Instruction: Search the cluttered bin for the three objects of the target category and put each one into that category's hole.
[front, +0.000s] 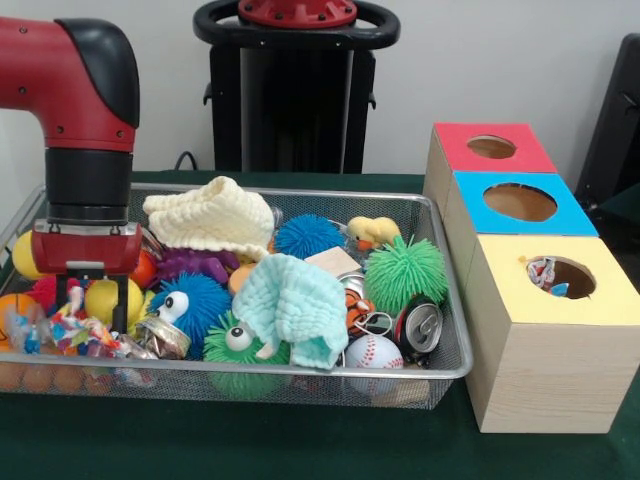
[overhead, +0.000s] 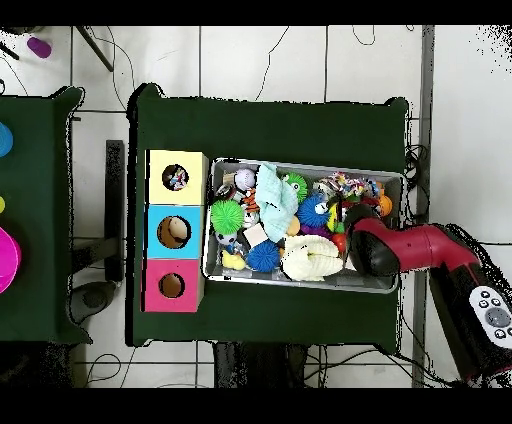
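A wire bin (front: 452, 368) holds a jumble of toys. At its left end lies a multicoloured rope toy (front: 68, 332), which in the overhead view is the rope toy (overhead: 347, 185) at the bin's far right. My gripper (front: 72, 300) hangs at a slant onto it, fingers wide apart at its top strands. Beside the bin stand three boxes with a red hole (front: 491, 147), a blue hole (front: 520, 202) and a yellow hole (front: 562, 277). Another small rope piece (front: 544, 270) sticks out of the yellow hole.
Around the gripper lie yellow balls (front: 108, 298), a blue googly-eyed puffer (front: 192, 300) and a jar lid (front: 160, 336). Further along are a cream cloth (front: 215, 215), a mint cloth (front: 295, 300), a baseball (front: 373, 352), a can (front: 420, 325) and a green spiky ball (front: 405, 272). The arm (overhead: 425, 250) overhangs the bin's end.
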